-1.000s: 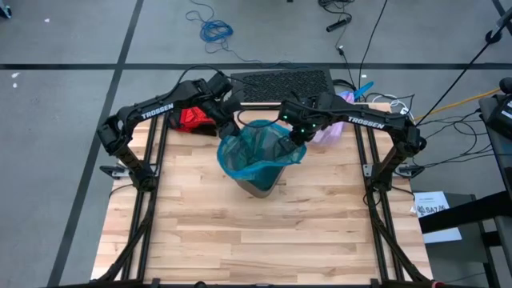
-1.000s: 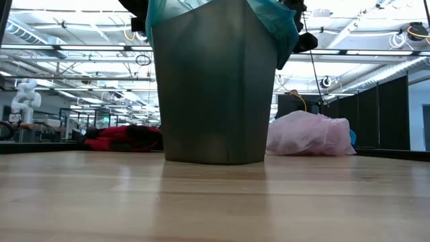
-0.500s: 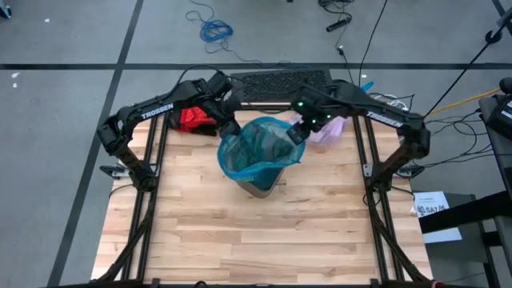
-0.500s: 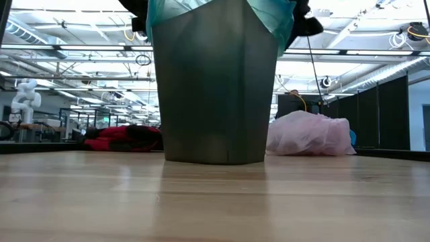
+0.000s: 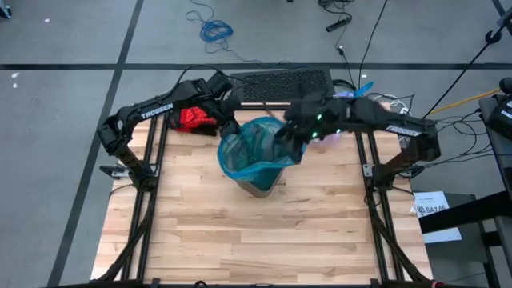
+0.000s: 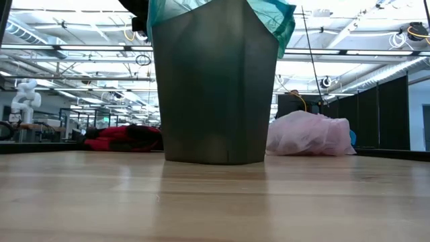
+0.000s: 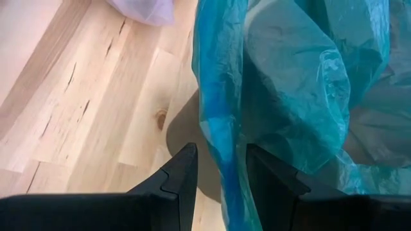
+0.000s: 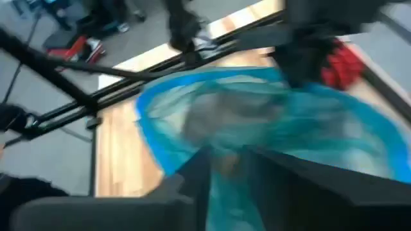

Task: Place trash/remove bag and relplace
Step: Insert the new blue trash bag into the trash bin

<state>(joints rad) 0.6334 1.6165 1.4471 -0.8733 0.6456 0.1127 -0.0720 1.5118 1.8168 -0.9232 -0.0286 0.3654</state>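
A: Nearest the camera?
B: Bare wooden desk (image 6: 215, 202) across the lower half of the low view. Then the grey bin (image 6: 215, 87), upright at frame centre and filling the middle of the picture.

A: Lined with anything?
B: Lined with the teal bag (image 5: 260, 152), open at the mouth and folded out over the rim. Hangs down the bin's upper right edge in the low view.

A: And the left fingers (image 7: 181, 172)?
B: At the upper left of the bin's rim in the high view. Set narrow – parted around a fold of the teal bag's edge, seen running down between them in the left wrist view.

A: The right fingers (image 8: 192, 176)?
B: Over the right side of the bin mouth, right of centre in the high view. Set narrow and closing, with the teal plastic seen between them in the right wrist view.

A: Where does the pale lilac-pink bag (image 6: 309, 134) lie?
B: Bunched on the desk behind the bin, right of centre in the low view – partly under the right arm from above. Apart from the bin.

A: Anything else back there?
B: A red glove (image 6: 121, 138), flat on the desk at the far edge, left of the bin.
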